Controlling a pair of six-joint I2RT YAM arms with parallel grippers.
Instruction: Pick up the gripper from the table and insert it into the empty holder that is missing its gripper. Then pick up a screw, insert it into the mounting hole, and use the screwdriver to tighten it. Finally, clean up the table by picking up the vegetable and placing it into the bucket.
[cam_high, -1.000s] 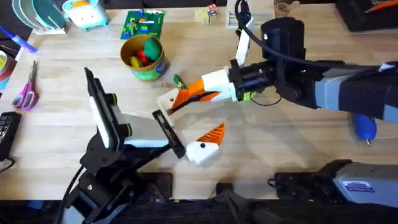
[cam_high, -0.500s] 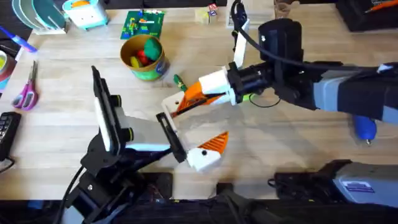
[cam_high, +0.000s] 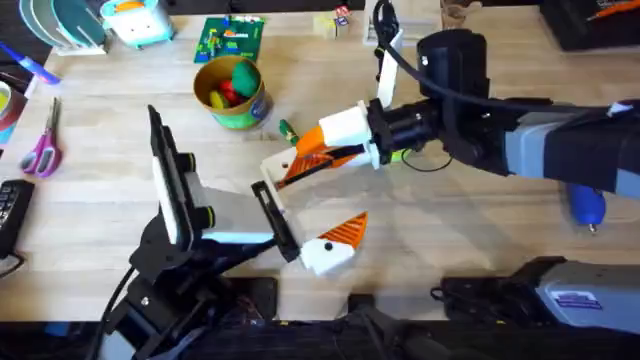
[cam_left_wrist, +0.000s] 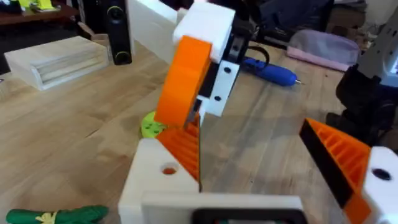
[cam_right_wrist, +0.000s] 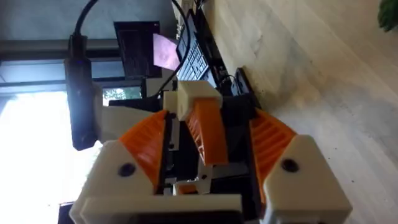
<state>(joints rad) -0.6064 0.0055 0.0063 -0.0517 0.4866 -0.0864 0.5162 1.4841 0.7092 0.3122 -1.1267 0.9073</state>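
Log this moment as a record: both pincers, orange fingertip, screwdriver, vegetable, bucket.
right pincer: opening around the orange fingertip, letting go of it at the holder
left pincer: open, holder finger toward the right arm
orange fingertip: against the holder; fully seated or not, cannot tell
screwdriver: lying on the table, far right, untouched
vegetable: on the table beside the bucket, not in it
bucket: upright, toys inside

From my station the bench (cam_high: 90, 200) reads as pale butcher-block wood, planks running crosswise. Through the right wrist camera I see a bright window (cam_right_wrist: 31, 143) washing out one side, with a dark monitor (cam_right_wrist: 140, 50) and a keyboard (cam_right_wrist: 196, 59) near it. A light wooden box (cam_left_wrist: 56, 59) sits at the far edge.
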